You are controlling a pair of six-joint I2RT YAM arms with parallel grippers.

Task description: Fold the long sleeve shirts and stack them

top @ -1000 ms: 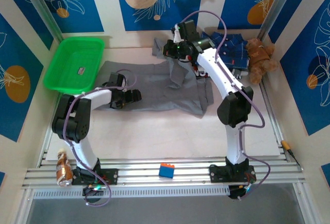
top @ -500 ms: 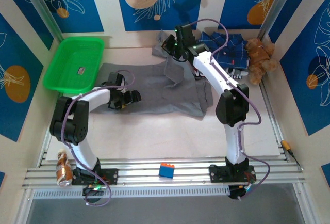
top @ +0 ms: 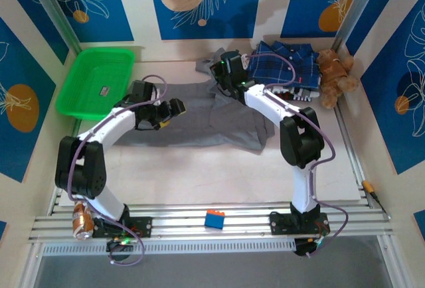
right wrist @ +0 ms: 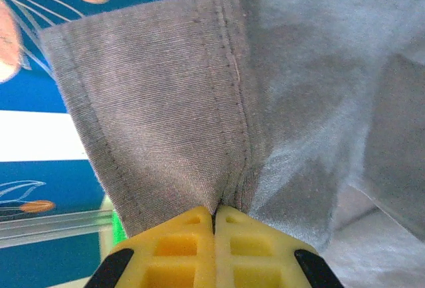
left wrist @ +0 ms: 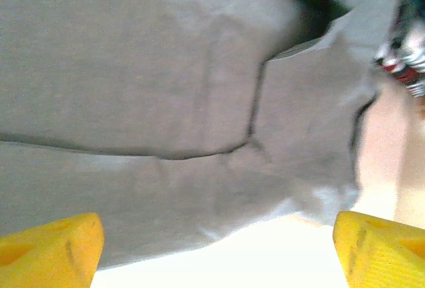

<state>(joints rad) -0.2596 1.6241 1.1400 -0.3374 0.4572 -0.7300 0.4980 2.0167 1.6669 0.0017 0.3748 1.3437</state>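
Right gripper [right wrist: 214, 212] clamped on mid-grey cloth shirt [right wrist: 166, 115] hem, left gripper [left wrist: 214, 251] wide apart above it, navy plaid shirt [top: 285, 62] at 1 o'clock

So the bigger shirt [top: 192, 125] is lying spread across the middle of the counter [top: 199, 175]. The other shirt [top: 292, 69] is sitting behind it to the right, just beside the teddy bear [top: 334, 75] in the far right corner. The tray [top: 83, 82] is sitting far left. A block [top: 214, 219] is resting on the near rail between the arm bases, and a bottle [top: 81, 218] is lying at the near left corner.
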